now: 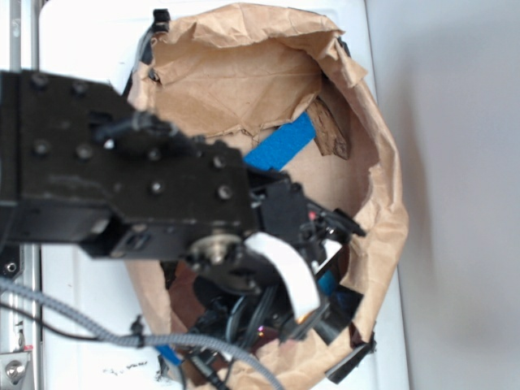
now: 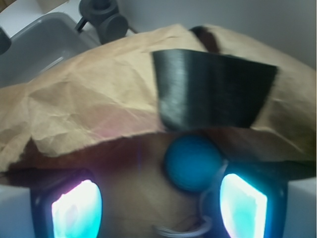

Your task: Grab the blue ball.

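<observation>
The blue ball [image 2: 192, 162], a small teal-blue round ball, lies on the brown paper floor in the wrist view. It is just ahead of my gripper [image 2: 158, 208] and right of centre, close to the right finger pad [image 2: 242, 206]. The left finger pad [image 2: 77, 210] stands far from it. The jaws are wide apart with the ball between them. In the exterior view the black arm and gripper [image 1: 325, 272] reach down into the paper-lined container and cover most of the ball; only a sliver of blue shows by the fingers.
Crumpled brown paper [image 1: 244, 49] forms the walls around the gripper. A flat bright-blue strip [image 1: 280, 145] lies at the back. A black patch [image 2: 213, 91] sits on the paper wall beyond the ball. A thin white wire loop [image 2: 183, 230] lies near the right finger.
</observation>
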`<action>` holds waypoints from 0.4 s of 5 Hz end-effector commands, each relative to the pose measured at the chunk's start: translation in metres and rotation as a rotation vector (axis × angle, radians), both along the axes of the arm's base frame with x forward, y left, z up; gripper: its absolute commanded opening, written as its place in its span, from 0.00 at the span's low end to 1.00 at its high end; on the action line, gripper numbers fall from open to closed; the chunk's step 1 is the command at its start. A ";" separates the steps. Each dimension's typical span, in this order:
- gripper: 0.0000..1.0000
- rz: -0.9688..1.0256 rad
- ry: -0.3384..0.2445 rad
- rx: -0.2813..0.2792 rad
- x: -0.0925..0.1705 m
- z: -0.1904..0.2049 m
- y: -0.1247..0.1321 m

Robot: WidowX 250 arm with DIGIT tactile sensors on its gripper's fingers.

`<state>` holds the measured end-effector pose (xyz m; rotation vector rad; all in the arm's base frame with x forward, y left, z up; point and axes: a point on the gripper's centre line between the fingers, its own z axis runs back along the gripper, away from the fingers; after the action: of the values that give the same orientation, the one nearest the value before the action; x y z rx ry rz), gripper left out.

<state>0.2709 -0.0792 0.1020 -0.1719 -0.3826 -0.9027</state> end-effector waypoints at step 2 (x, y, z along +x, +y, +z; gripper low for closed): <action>1.00 0.044 -0.064 0.082 0.030 -0.027 -0.032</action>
<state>0.2963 -0.0934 0.0612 -0.0557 -0.3432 -0.8688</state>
